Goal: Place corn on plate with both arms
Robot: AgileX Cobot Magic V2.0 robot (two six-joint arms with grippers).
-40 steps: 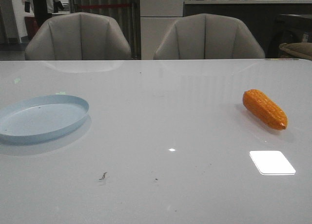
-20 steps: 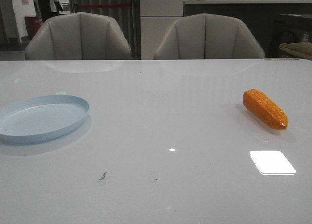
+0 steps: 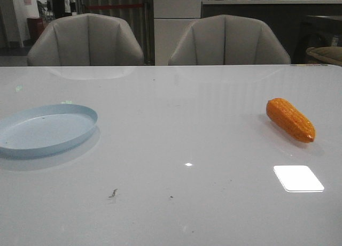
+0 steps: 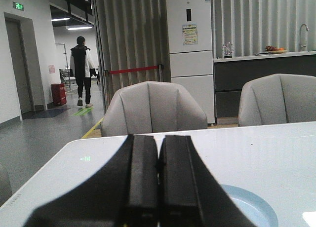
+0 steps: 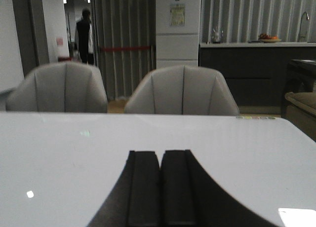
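The orange corn (image 3: 291, 119) lies on the white table at the right, its tapered end toward the front right. The pale blue plate (image 3: 45, 129) sits at the table's left and is empty. Part of its rim shows in the left wrist view (image 4: 252, 207). Neither arm shows in the front view. My left gripper (image 4: 159, 138) is shut and empty, high over the table near the plate. My right gripper (image 5: 160, 153) is shut and empty, high over the table. The corn is out of the right wrist view.
Two grey chairs (image 3: 85, 40) (image 3: 228, 40) stand behind the table's far edge. A bright light reflection (image 3: 298, 178) lies on the table in front of the corn. A person (image 4: 81, 69) walks in the background corridor.
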